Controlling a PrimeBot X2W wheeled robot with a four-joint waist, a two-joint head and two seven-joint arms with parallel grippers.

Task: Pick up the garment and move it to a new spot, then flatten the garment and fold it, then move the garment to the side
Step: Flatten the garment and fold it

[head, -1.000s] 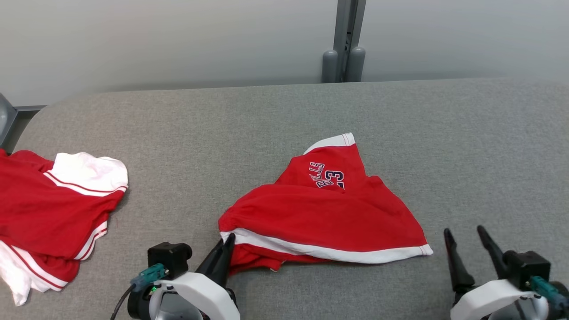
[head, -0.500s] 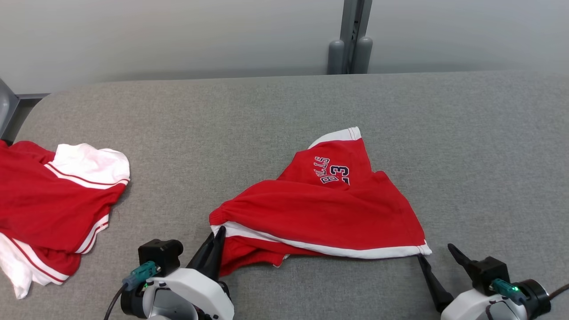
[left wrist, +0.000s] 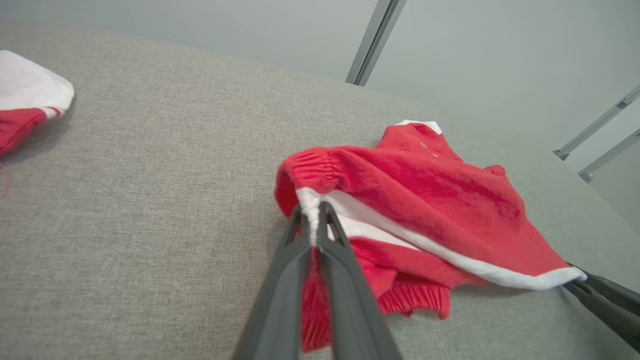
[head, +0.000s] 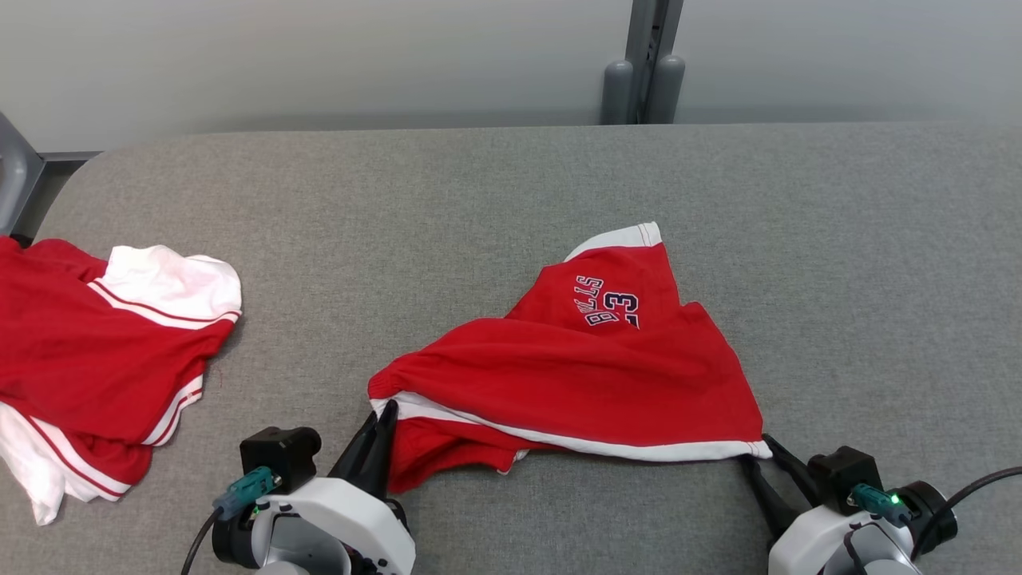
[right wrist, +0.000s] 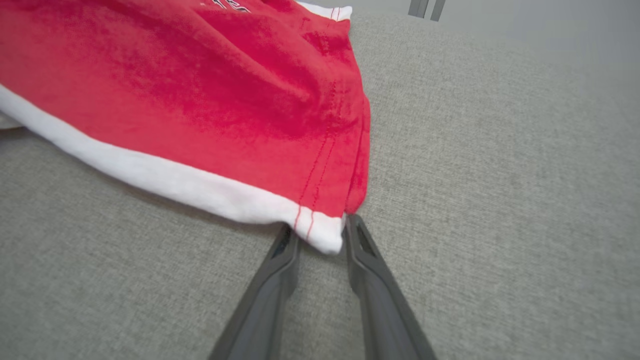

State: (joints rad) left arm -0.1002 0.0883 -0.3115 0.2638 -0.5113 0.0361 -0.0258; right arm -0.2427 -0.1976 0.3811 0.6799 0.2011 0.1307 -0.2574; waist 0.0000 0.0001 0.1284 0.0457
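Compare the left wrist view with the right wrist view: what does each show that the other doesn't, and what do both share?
Left wrist, not right wrist: the left gripper shut on the red garment's white-banded corner, and a second red-and-white garment at upper left. Right wrist, not left wrist: red stitching crossing the white band. Both: the red garment on the grey table, and the right gripper at the garment's other corner, grip unclear.

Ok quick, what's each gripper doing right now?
Left gripper: shut on the red shorts, at a white-trimmed corner.
Right gripper: open, jaws straddling the other corner, not clamped.
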